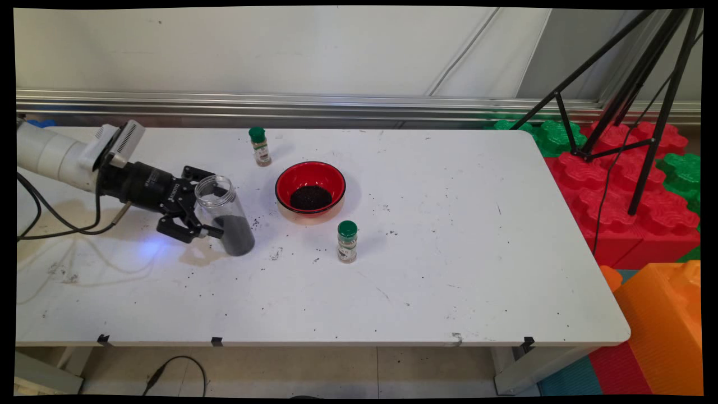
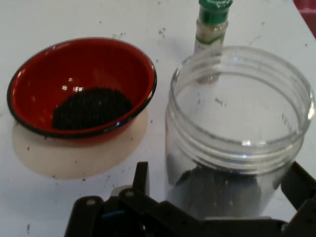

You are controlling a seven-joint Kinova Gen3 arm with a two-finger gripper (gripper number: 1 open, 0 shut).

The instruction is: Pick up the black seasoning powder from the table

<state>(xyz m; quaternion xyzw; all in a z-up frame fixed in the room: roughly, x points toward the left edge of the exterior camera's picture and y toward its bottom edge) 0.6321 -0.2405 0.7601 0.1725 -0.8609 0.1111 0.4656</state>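
Clear plastic jar (image 1: 227,216), lidless, dark grains sitting in its bottom, is standing on the table's (image 1: 449,269) left part with the gripper (image 1: 201,203) clamping it from the left, one finger on each side. Hand view is showing the grains through the jar's clear side, as the main view is. Red bowl (image 1: 310,191) with a dark heap is sitting just right of the jar. Main view is showing two green-capped shakers (image 1: 260,146) (image 1: 347,241); hand view is catching only one (image 2: 211,29).

A jar (image 1: 227,216) stands left of a bowl (image 1: 310,191) and two shakers (image 1: 259,145) (image 1: 347,241).
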